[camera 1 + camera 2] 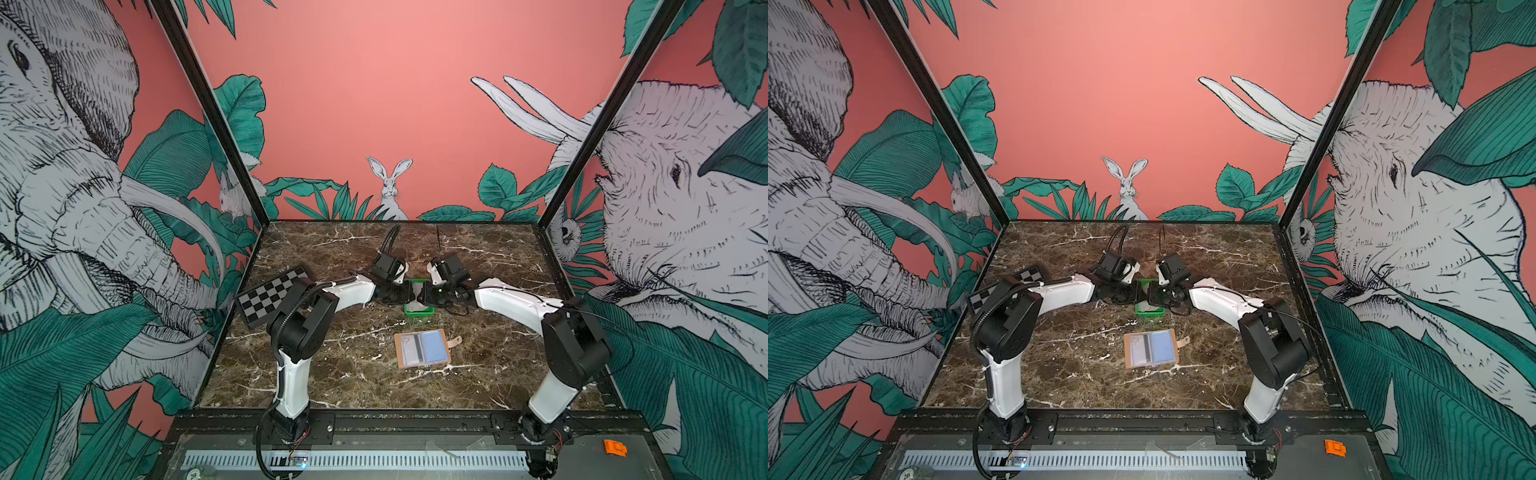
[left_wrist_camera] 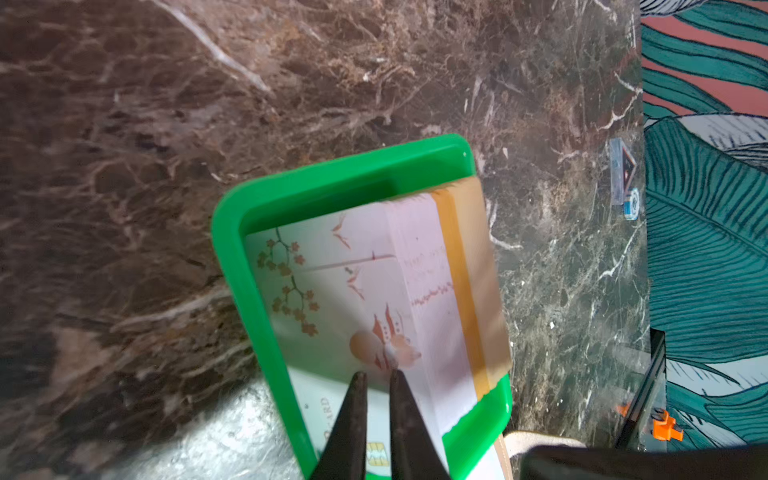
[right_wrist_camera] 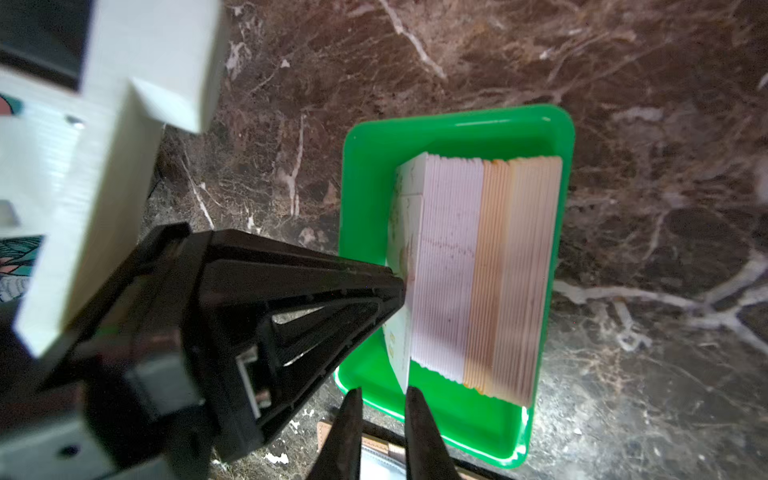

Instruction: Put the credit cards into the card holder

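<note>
Seeing nearest the tan leather-like card holder, lying open and flat on the dark brown marble counter, clear bluish sleeves facing up. Finding just beyond it, apart, the small green plastic tray, holding the whitish and beige credit cards standing on edge in a leaning stack. Watching the left tool, fingertips nearly together, touching the printed front card. Noting the right tool, tips slightly apart astride that card's corner; not managing to tell whether clamping.
</note>
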